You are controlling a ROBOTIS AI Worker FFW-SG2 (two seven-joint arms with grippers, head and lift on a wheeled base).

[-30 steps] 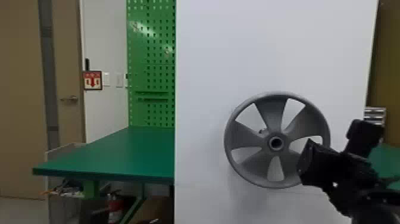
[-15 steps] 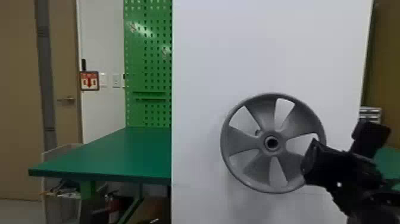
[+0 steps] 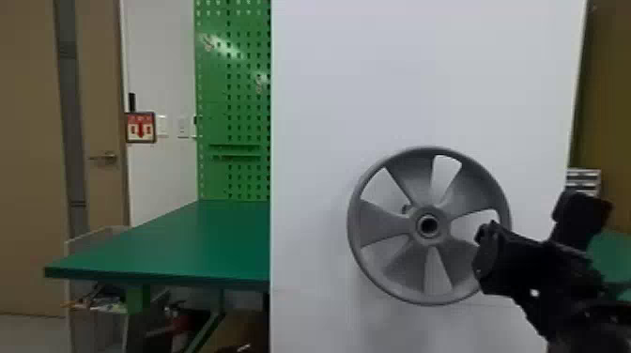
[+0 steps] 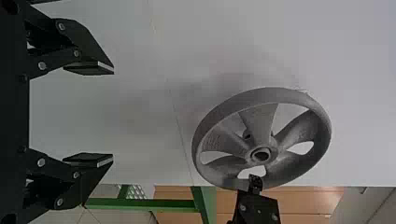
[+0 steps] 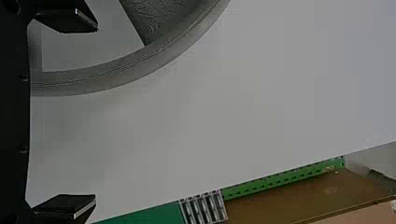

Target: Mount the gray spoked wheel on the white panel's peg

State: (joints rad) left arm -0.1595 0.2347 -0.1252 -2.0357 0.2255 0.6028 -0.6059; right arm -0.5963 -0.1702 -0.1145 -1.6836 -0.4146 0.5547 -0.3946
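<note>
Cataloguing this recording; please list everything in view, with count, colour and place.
gray spoked wheel: one, gray, before white panel
white panel: one, white, behind wheel
workbench: one, green, left of panel
pegboard: one, green, behind workbench
door: one, brown, far left
wall sign: one, red-white, left of pegboard
fire extinguisher: one, red, under workbench
slatted rack: one, gray, right of panel
green surface: one, green, below rack
left gripper: one, black, facing panel, fingers apart
right gripper: one, black, at wheel's right side, fingers apart
</note>
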